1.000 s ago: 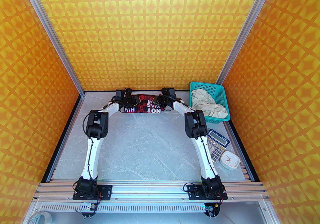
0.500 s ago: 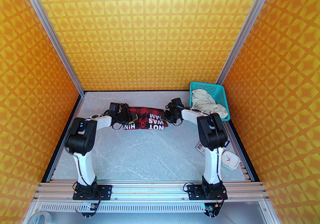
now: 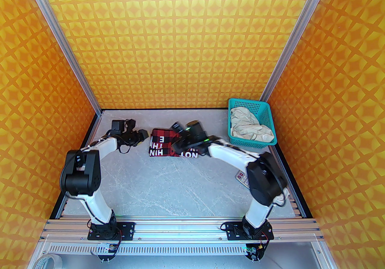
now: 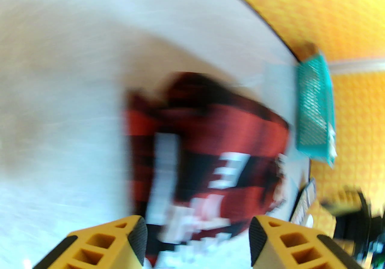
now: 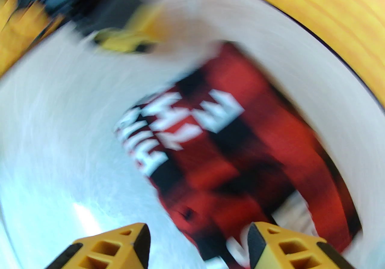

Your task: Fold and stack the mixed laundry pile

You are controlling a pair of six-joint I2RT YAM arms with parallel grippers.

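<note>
**Folded shirt, both grippers wide**

The shirt (image 3: 161, 145) lies at 12 o'clock on the table (image 3: 168, 192), with its long axis running 9-to-3 and open tabletop toward 6. The left gripper (image 4: 198, 233) gapes empty at its 9 end. The right gripper (image 5: 198, 239), blurred, gapes over its 3 end. The cream garment (image 3: 248, 125) fills the basket (image 3: 247, 102) at 2.

- teal basket (image 3: 266, 117), standing right of the right jaws
- calculator (image 3: 241, 177), on the near side of the right jaws, partly hidden
- tape roll (image 3: 42, 259), far nearer than the left jaws
- grey marble table (image 3: 168, 189), beneath both
</note>
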